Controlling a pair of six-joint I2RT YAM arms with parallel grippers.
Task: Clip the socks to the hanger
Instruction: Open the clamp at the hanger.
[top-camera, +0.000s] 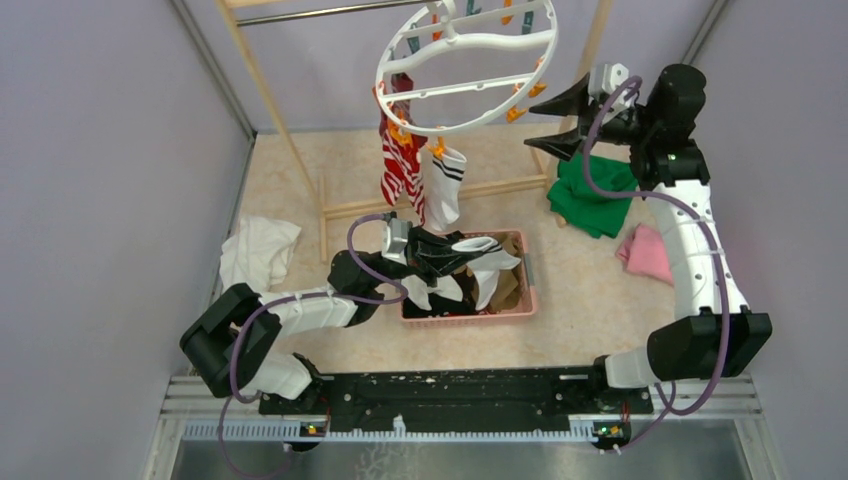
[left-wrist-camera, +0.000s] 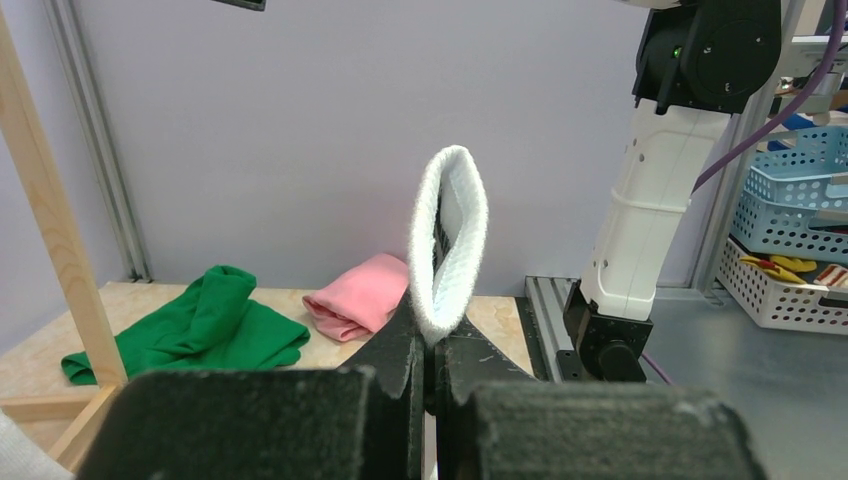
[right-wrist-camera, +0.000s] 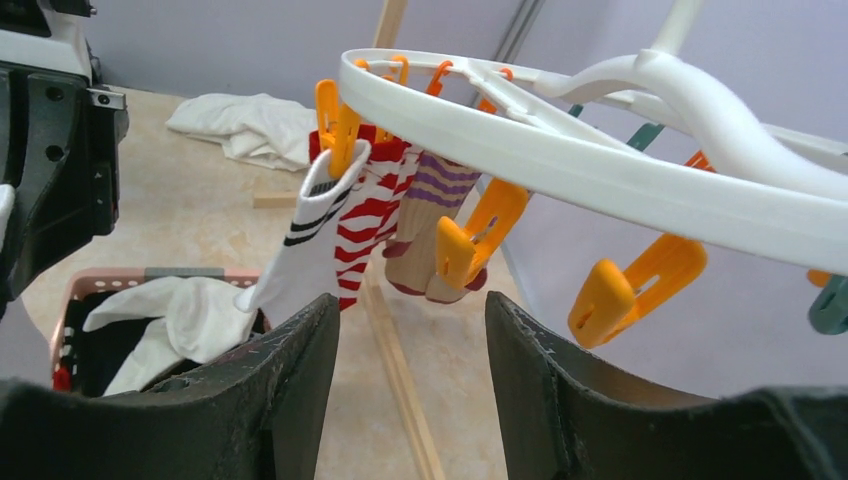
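The hanger (top-camera: 470, 125), a white ring with orange pegs, hangs at the back. Three socks are clipped to its left side: a red-and-white striped one (top-camera: 400, 165), a white one with black bands (top-camera: 445, 185) and a tan and maroon one (right-wrist-camera: 425, 230). My left gripper (top-camera: 476, 250) is over the basket, shut on the cuff of a white sock (left-wrist-camera: 450, 240) that stands up between its fingers (left-wrist-camera: 400, 345). My right gripper (top-camera: 530, 120) is open at the ring's right rim (right-wrist-camera: 560, 170), with nothing between its fingers. Free orange pegs (right-wrist-camera: 630, 285) hang just ahead of it.
A pink basket (top-camera: 520, 310) with more socks sits at the table's middle. A green cloth (top-camera: 590, 195) and a pink cloth (top-camera: 648, 252) lie at the right, a white cloth (top-camera: 258, 250) at the left. The wooden rack frame (top-camera: 280, 120) holds up the hanger.
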